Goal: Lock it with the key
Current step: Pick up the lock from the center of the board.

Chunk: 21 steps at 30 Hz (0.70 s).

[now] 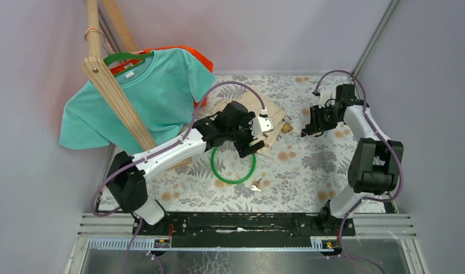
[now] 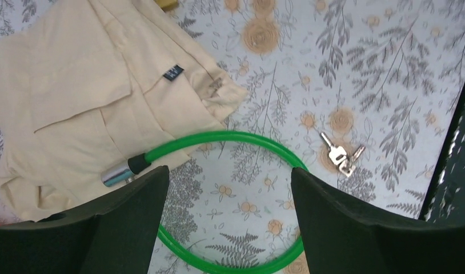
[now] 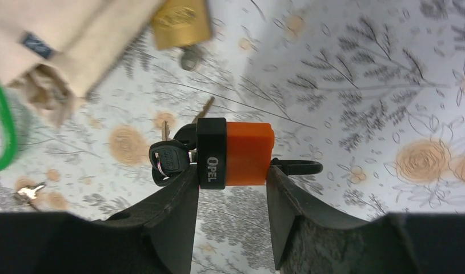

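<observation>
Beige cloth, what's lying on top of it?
The metal tip of the green cable lock rests on the lower edge of the beige cloth. The jaws of the left gripper are beside the cloth's near corner, and nothing lies there.

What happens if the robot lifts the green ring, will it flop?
The green ring probably sags a little: it looks like thin coated cable. It holds a neat curve lying flat, so likely springy, not limp. Its metal end may dangle.

Blurry brass padlock (image 3: pixel 180 21) (top cropped)
</observation>
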Available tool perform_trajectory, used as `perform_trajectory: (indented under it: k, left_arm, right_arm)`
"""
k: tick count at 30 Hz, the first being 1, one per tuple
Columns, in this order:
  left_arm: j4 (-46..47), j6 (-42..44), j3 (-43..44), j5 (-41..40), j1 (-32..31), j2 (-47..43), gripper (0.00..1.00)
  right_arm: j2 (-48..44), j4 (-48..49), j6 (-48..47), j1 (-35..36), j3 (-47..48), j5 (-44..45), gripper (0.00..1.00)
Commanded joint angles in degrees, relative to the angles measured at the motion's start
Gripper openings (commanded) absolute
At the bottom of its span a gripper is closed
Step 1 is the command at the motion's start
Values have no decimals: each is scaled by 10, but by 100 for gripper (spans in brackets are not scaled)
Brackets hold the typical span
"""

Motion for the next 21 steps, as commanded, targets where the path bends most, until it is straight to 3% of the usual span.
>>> perform_trajectory:
  k: [1,11,16,21]
  left_arm:
    - [54,-101,42,53,26,26,83]
    - [133,-425,128,160,90,108,68]
    - [187,-532,144,187,91,143,58]
    - [205,-588,162,204,90,174,56]
  right_arm:
    - [-75,21,33,39,-7,-68,0]
    - [-174,108,98,127,-42,-105,0]
    - [-192,132,116,144,-58,-130,0]
    - [-206,143,122,148,-75,-139,0]
